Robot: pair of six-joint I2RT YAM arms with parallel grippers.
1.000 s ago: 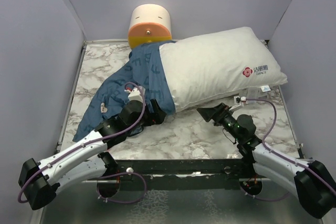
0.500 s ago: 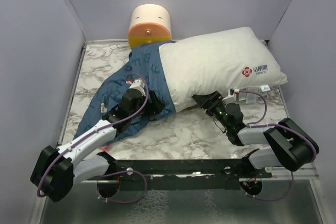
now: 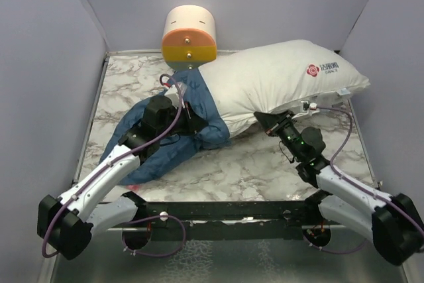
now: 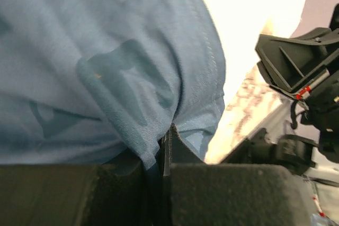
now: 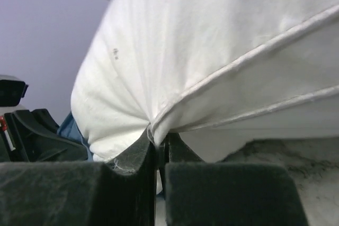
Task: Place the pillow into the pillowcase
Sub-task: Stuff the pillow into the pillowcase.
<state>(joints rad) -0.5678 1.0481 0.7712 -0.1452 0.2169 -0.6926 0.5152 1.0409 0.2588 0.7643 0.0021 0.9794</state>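
The white pillow [image 3: 278, 77] lies across the back right of the table, its left end tucked in the mouth of the blue printed pillowcase [image 3: 159, 144]. My left gripper [image 3: 193, 122] is shut on a fold of the pillowcase [image 4: 116, 78] at its opening edge. My right gripper [image 3: 265, 121] is shut on the piped lower seam of the pillow [image 5: 212, 51], lifting that edge off the marble. The rest of the pillowcase trails toward the front left.
A cream-and-orange cylinder [image 3: 190, 36] stands at the back, touching the pillowcase. Purple walls close in the left, back and right. The marble tabletop [image 3: 258, 164] has a black rail along its front edge.
Both grippers went from open to shut, the left on the pillowcase edge, the right on the pillow seam. The pillow's right end has risen and shifted back; the pillowcase has bunched toward it.
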